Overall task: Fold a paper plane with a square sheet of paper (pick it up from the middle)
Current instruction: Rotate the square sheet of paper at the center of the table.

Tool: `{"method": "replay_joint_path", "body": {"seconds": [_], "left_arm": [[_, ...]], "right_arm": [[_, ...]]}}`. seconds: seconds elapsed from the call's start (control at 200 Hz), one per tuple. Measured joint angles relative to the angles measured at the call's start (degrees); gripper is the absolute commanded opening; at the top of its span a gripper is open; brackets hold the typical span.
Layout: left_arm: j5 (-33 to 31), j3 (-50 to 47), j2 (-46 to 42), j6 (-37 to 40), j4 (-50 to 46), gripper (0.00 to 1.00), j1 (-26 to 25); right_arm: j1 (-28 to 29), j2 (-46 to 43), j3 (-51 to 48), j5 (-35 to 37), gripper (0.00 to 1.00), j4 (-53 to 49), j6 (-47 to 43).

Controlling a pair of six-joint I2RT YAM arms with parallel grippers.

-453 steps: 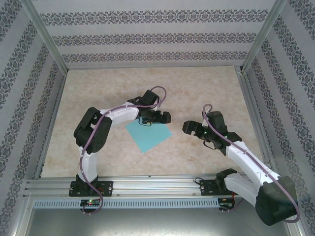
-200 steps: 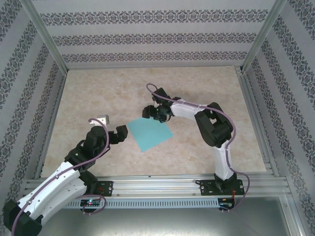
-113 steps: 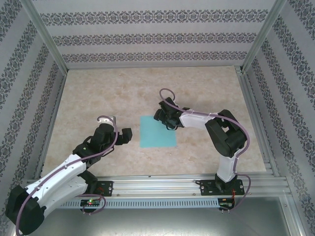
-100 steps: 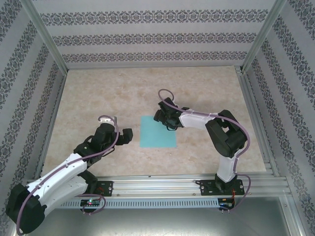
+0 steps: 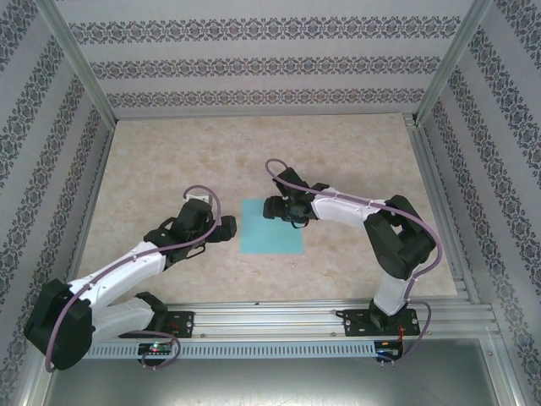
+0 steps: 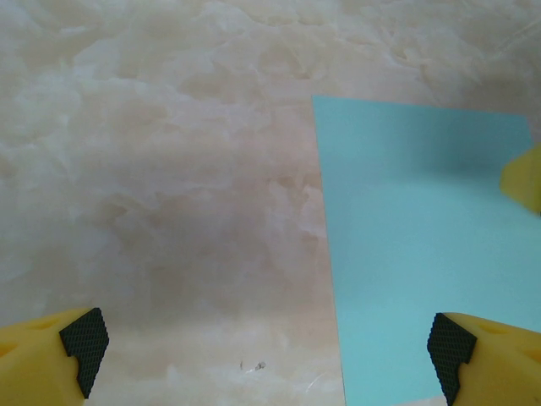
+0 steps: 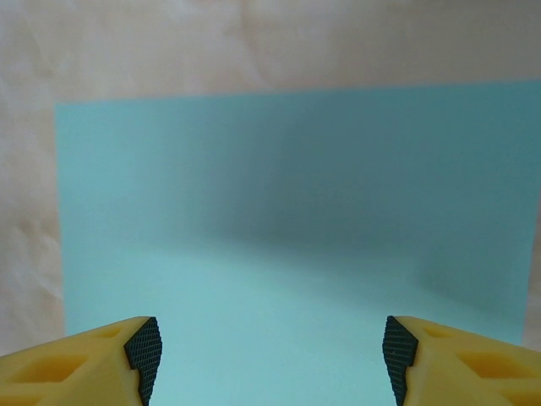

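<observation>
- Because the square sheet of paper (image 5: 270, 228) lies flat on the marbled counter (image 5: 169, 161), about midway between the two arms, it offers no raised edge for jaws to slip under.
- By its look the sheet is thin, very light and limp. It would probably skate on the smooth counter when nudged, take a crease from any hard pinch, and droop if lifted by a corner.
- The task asks for a hold at the middle. That likely means pressing down there and drawing the jaws together to raise a small ridge, gently enough not to mark the paper.
- The left gripper (image 5: 226, 229) sits just beside the sheet's left edge. In its wrist view the jaws stand wide, one fingertip (image 6: 84, 338) over bare counter and the other over the paper, with the sheet's edge running between them.
- The right gripper (image 5: 272, 207) is above the sheet's far edge, its jaws only partly open and holding nothing, with teal paper between and beyond them.
- Whether either gripper touches the paper cannot be told.
- No crease shows on the sheet, so the folding appears not yet begun.
</observation>
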Motion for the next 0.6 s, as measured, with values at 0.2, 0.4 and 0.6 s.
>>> {"method": "replay_joint_path", "body": {"seconds": [0.2,0.4,0.6], "left_arm": [[1.14,2.67,4.52,0.22,0.04,1.00,0.22],[1.84,3.80,6.73,0.22,0.07,1.00,0.35],[1.92,4.13,8.63,0.20,0.37,1.00,0.35]], "right_arm": [[-0.50,0.42,-1.66,-1.68,0.72,-1.03,-2.10],[-2.54,1.49,-1.20,-1.95,0.72,-2.23,-4.42],[-3.41,1.46,-0.63,-1.86,0.74,-3.93,-5.35]]}}
